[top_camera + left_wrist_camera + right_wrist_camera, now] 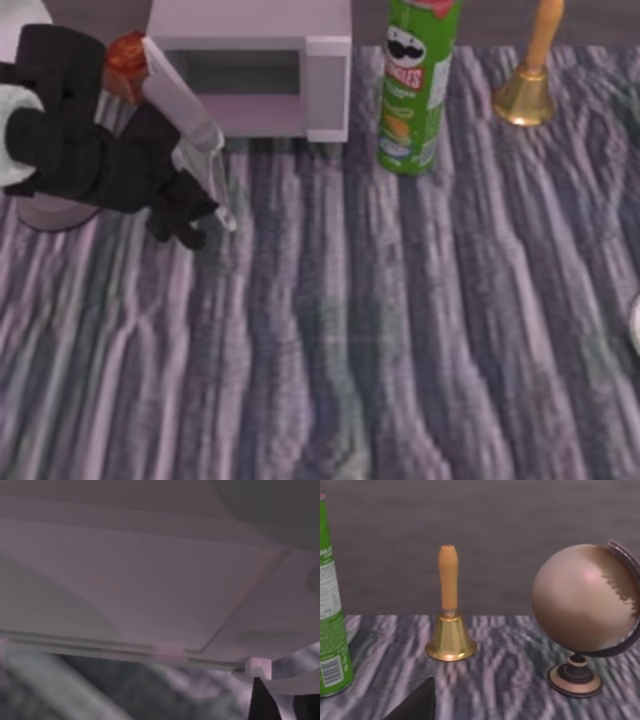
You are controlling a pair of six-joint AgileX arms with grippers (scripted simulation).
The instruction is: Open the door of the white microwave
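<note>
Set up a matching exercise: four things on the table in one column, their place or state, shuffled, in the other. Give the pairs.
Things:
1. door
2. green Pringles can
3. brass bell
4. left gripper

Places or states:
A. farthest toward the table's right of the four
B. swung open, away from the white microwave
C. at the door's free edge
D. upright just right of the microwave

Pairs: 1-B, 2-D, 3-A, 4-C

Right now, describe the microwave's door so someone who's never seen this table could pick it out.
Find the boxy white microwave at the table's far edge, left of the tall green Pringles can. Its flat white door with a greyish window swings out from the left side, leaving the cavity exposed. Unlike the narrow plain control panel, it angles toward the black left gripper.
</note>
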